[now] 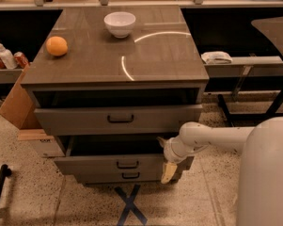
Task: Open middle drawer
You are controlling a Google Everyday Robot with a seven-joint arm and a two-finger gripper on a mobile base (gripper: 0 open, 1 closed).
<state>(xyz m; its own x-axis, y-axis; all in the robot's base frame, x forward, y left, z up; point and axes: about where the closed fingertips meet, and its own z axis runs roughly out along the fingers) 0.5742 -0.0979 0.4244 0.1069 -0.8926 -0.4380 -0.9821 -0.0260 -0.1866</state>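
Note:
The middle drawer (94, 165) is the shallow grey-brown one with a small black bar handle (128, 165). It stands partly pulled out under the taller top drawer (75, 121), which is also pulled out. The smallest bottom drawer (103, 177) sits just below it, nearly closed. My gripper (169, 169) is at the right end of the middle drawer's front, at the end of the white arm (211, 138) that reaches in from the right. Its cream tip points down over the drawer's right corner.
On the cabinet top (155, 65) are a white bowl (120, 23) at the back and an orange (57, 46) at the left. A cardboard box (16, 105) leans at the cabinet's left. A shelf with a white cloth (216, 57) is at the right. A blue tape cross (130, 205) marks the floor.

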